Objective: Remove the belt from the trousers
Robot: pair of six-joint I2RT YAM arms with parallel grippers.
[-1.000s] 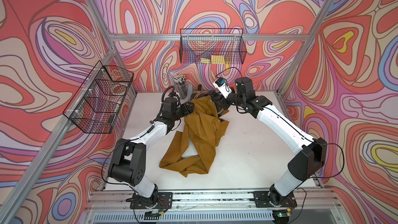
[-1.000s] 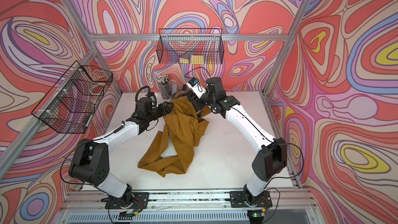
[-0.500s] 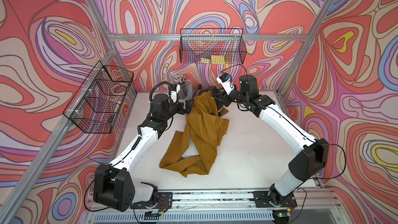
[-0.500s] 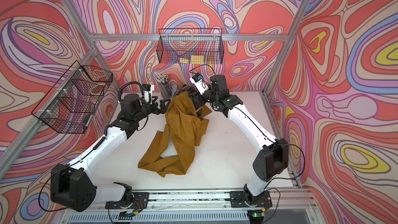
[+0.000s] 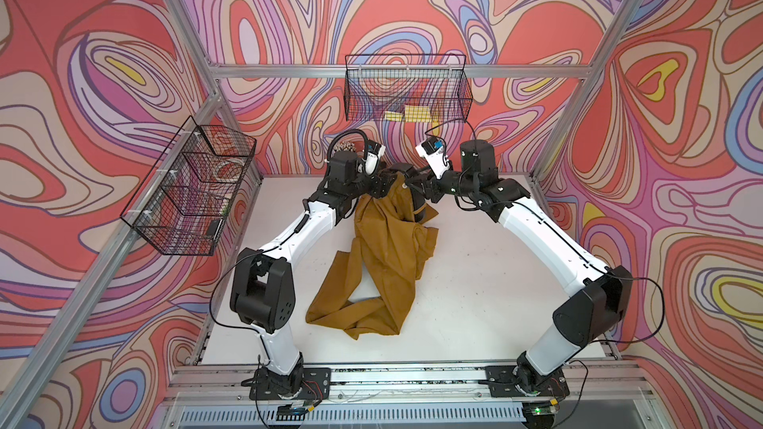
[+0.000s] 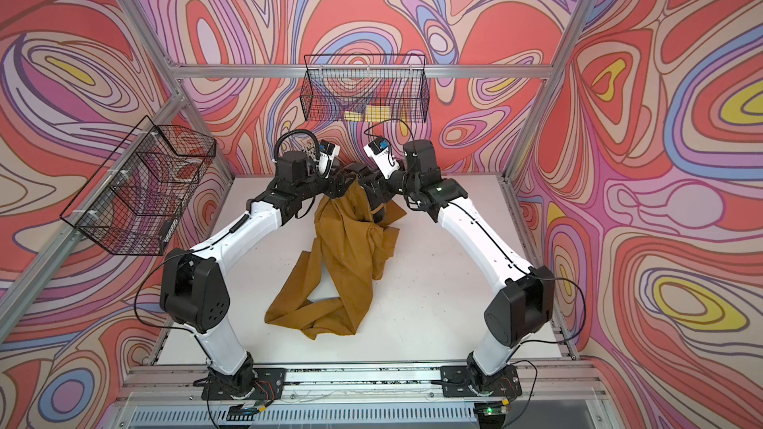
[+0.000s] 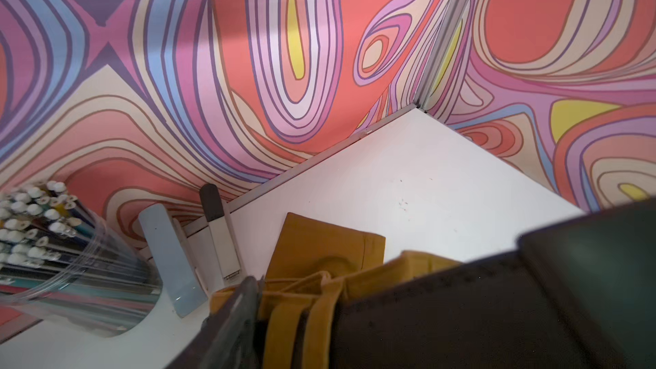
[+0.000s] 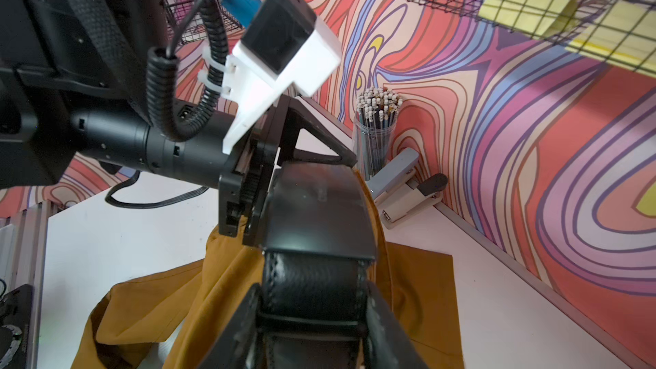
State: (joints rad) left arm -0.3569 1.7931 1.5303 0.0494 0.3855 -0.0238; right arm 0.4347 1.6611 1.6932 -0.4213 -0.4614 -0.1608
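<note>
- At the back edge of the table (image 5: 475, 282), near its middle, both arms meet and the right one holds the waist of the trousers (image 5: 388, 249) raised off the surface.
- Right gripper (image 8: 312, 296): the pincer is pinching the belt (image 8: 312, 275). In the right wrist view the stitched black strap passes between both fingers.
- Left gripper (image 5: 380, 188): the pincer is closing on the waistband cloth at the raised left corner of the trousers, just beside the belt.
- Belt location: at the raised waistband, between the two grippers. In the left wrist view the mustard belt loops (image 7: 284, 321) lie against the dark strap.
- Trousers location: the legs hang from the raised waist and trail toward the front edge. The leg ends (image 5: 355, 315) lie folded on the table, nearer the left arm's base.
- Back edge, left of the middle: a pencil cup (image 8: 378, 129) and a stapler (image 8: 401, 189) stand side by side, close to the left gripper.
- Walls: one wire basket (image 5: 406, 88) hangs on the back wall and holds yellow pads. A second basket (image 5: 194, 191) hangs on the left wall.
</note>
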